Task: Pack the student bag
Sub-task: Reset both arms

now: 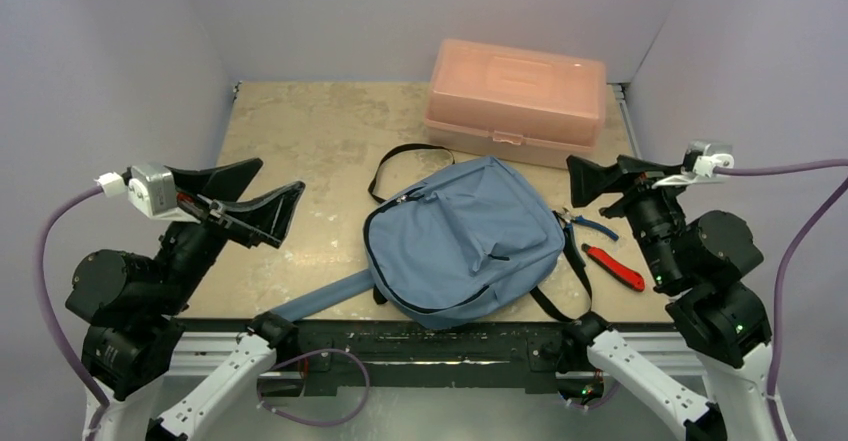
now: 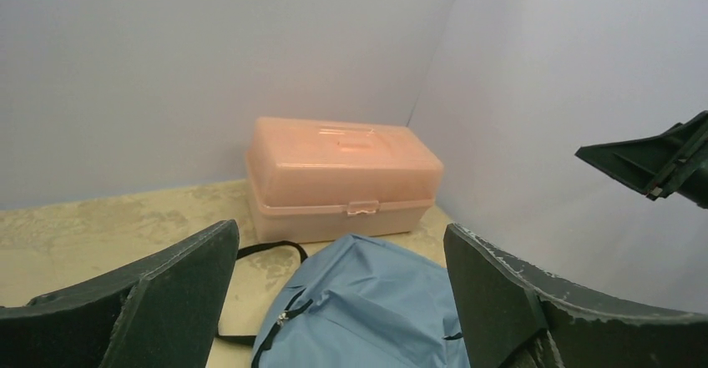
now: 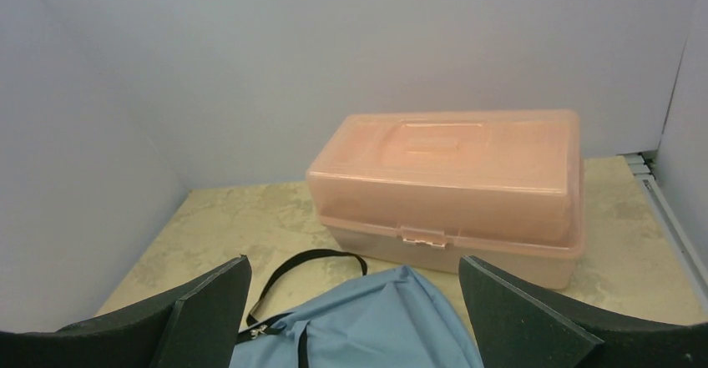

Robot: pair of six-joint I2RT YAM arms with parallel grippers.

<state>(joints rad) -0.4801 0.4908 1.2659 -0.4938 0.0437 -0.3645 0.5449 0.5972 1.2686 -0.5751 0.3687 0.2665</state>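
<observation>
The left fingers (image 1: 268, 211) are spread wide with nothing between them. They hang above the left part of the tabletop (image 1: 310, 126) and point toward the middle, touching nothing. The right fingers (image 1: 597, 174) are also parted wide and hold nothing. They hover over the right side of the tabletop and point left toward the bag. Both wrist views look out between their own dark fingers at the far end of the bag and the box behind it, and the left wrist view also catches one right finger at its right edge.

The student bag (image 1: 470, 231) lies flat on the near middle of the tabletop, between the two arms and clear of both pairs of fingers. It is blue-grey, and a dark zipper line curves round its left and near sides. A thin black strap loop (image 1: 398, 153) lies on the tabletop beyond its far left corner. A wide blue shoulder strap (image 1: 320, 301) trails off toward the near left edge.

Just right of the bag, below the right fingers, lie blue-handled pliers (image 1: 592, 226) and a red-handled tool (image 1: 612, 266). A salmon-pink plastic box (image 1: 515, 86) with its lid shut stands at the far edge, right of centre, behind the bag and apart from it.
</observation>
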